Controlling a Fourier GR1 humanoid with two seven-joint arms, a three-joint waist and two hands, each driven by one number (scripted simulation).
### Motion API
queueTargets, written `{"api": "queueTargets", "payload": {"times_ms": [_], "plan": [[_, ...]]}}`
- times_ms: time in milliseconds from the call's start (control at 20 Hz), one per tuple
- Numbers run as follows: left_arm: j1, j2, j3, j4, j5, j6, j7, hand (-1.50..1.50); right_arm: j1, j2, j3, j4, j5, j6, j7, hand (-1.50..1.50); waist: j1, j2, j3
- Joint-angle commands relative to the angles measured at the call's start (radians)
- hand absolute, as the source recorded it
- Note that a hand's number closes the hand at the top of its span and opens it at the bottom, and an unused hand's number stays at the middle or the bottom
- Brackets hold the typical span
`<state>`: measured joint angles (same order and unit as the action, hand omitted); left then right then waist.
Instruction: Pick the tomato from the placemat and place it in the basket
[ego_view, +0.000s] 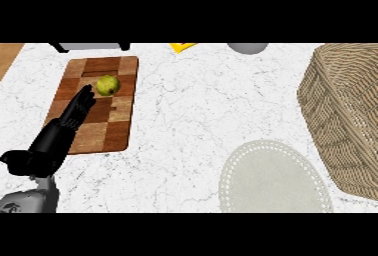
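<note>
A round yellow-green fruit (108, 85) lies on the far part of a brown checkered wooden mat (111, 125) at the left of the counter. My left hand (63, 131) stretches over the mat's left side with straight fingers. Its fingertips (86, 92) end just left of the fruit and slightly nearer than it; I cannot tell whether they touch it. The hand is open and holds nothing. A tall woven wicker basket (347, 115) stands at the right edge. My right hand does not show.
A round pale lace-edged placemat (273, 180) lies in front, just left of the basket. At the far edge are a yellow object (182, 47), a grey rounded object (247, 47) and a dark-legged item (88, 46). White marble counter (192, 110) lies between mat and basket.
</note>
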<state>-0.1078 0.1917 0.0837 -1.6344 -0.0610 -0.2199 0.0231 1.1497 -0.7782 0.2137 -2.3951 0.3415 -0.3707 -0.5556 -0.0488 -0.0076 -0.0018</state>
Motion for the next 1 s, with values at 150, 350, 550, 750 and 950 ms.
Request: {"api": "queueTargets", "payload": {"times_ms": [150,350,550,750,950], "plan": [[-0.018,-0.018,-0.023,0.008,-0.017,0.007,-0.015,0.00,0.037,-0.007,-0.247,-0.241,-0.251,0.026,0.136,1.50,0.034,0.011,-0.002],[-0.062,0.008,0.000,0.023,0.004,-0.013,0.018,0.00,-0.023,-0.015,-0.391,-0.240,-0.406,0.054,0.229,1.50,0.039,0.012,-0.001],[-0.089,0.009,0.002,0.051,0.013,-0.026,0.003,0.00,-0.162,-0.028,-0.502,-0.230,-0.505,0.035,0.420,1.50,0.056,0.017,-0.001],[-0.017,-0.017,-0.038,-0.008,-0.005,-0.020,0.008,0.00,-0.336,-0.013,-0.547,-0.115,-0.588,0.017,0.501,1.50,0.078,0.012,0.001],[-0.078,-0.044,-0.054,0.025,-0.030,0.009,0.010,0.00,-0.535,-0.089,-0.661,-0.020,-0.685,0.021,0.669,1.50,0.078,0.017,0.000]]}}
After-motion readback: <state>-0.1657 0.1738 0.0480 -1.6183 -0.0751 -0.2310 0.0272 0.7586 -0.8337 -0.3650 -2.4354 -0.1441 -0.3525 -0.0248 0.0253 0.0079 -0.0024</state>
